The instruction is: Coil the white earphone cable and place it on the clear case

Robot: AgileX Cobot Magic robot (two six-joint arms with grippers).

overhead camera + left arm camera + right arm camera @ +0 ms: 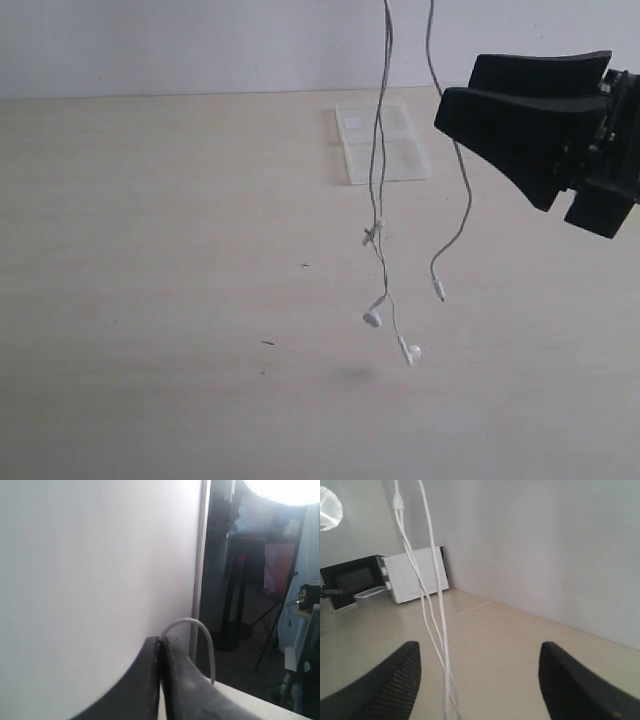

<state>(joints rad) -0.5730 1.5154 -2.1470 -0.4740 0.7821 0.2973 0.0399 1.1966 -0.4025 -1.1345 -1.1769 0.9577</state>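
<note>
Black and matte, the right gripper (460,88) fills the 2 o'clock corner of the exterior view. Its two wedge-shaped fingers are spread wide and hold nothing. From its wrist camera the ribbed finger pads (395,690) stand well apart, and the cable strands (440,605) hang in the gap between them, touching neither.

A smooth, pale beige tabletop (150,250) spans the whole scene. It is bare from 6 round to 10 o'clock apart from a few dark specks. A plain white wall (200,40) meets its far edge.

The clear case (385,145) lies flat toward 12 o'clock, near that far edge. It is a whitish transparent rectangle of two joined panels, and nothing rests on it.

The white earphone cable (378,180) hangs in the air from beyond the top of the frame, not coiled. Its thin strands pass in front of the case. A small joint (372,235) sits partway down the twinned strand. Two glossy earbuds (373,317) dangle below centre toward 6 o'clock, above a faint shadow. A single strand curves down at 3 o'clock of them and ends in the plug (439,290).

The left gripper (160,645) appears only in its wrist view. Its dark fingers are pressed together, pinching the cable (202,630), which arches out beside the tips in a short loop.
</note>
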